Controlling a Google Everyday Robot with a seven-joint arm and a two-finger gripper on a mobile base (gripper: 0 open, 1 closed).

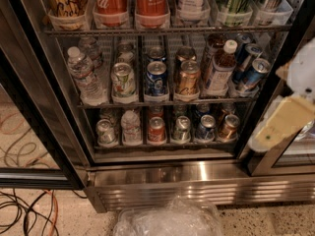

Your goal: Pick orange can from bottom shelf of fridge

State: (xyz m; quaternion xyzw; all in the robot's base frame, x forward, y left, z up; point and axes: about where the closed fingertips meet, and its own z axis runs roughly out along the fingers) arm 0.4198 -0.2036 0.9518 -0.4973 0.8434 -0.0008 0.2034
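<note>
The fridge (pixel 29 97) stands open, with black door frames and wire racks. The bottom shelf (pixel 167 144) holds a front row of small cans and a water bottle in clear trays, with more cans behind. The orange can (pixel 229 127), copper-coloured with a silver top, stands upright at the right end of that row. A red can (pixel 156 130) stands in the middle of the row. My gripper (pixel 285 122), cream and white, hangs at the right edge of the view in front of the right door frame. It is to the right of the orange can and apart from it, holding nothing I can see.
The rack above holds a water bottle (pixel 84 75), a taller gold-amber can (pixel 187 77) and blue cans (pixel 156 77). A ribbed steel base (pixel 197 193) runs below the shelves. Crumpled clear plastic (pixel 170 219) lies on the floor in front. Cables (pixel 24 210) lie at the lower left.
</note>
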